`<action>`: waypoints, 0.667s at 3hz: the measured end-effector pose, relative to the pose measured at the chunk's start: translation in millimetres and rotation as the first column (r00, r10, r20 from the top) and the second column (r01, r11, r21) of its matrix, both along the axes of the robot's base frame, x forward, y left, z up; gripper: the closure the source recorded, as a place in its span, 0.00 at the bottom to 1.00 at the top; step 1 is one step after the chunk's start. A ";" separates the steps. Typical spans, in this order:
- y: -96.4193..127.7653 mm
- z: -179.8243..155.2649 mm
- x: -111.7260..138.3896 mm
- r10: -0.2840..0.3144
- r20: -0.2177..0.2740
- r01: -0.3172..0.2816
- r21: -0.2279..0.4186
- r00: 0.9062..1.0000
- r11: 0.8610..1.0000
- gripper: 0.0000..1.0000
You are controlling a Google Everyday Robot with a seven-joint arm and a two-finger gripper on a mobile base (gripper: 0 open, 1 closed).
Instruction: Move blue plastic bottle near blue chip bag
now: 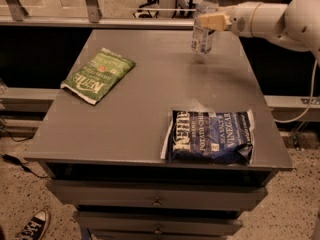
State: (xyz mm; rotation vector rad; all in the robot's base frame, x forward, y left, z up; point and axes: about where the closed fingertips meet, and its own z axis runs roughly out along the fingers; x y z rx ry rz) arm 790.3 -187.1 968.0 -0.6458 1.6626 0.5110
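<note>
The gripper (208,21) pinches the upright blue plastic bottle (202,40) just below its neck, near the far edge of the table (150,109), while the blue chip bag (210,137) lies flat, well apart from the fingers (216,21), toward the near edge

Upright clear bottle (201,40) (in claw (204,20)), well apart from navy bag (210,136)

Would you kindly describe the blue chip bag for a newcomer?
On the grey table, look at the near right corner, far from the claw by the rear bottle. The blue chip bag lies flat there, navy, white-lettered, unlike the green bag.
</note>
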 end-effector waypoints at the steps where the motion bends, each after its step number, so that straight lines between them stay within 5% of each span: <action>1: -2.3 24.5 -21.0 0.012 -0.007 -0.012 0.025 1.000 1.000 1.00; 2: -3.9 46.4 -60.0 0.029 -0.006 -0.029 0.034 1.000 0.999 1.00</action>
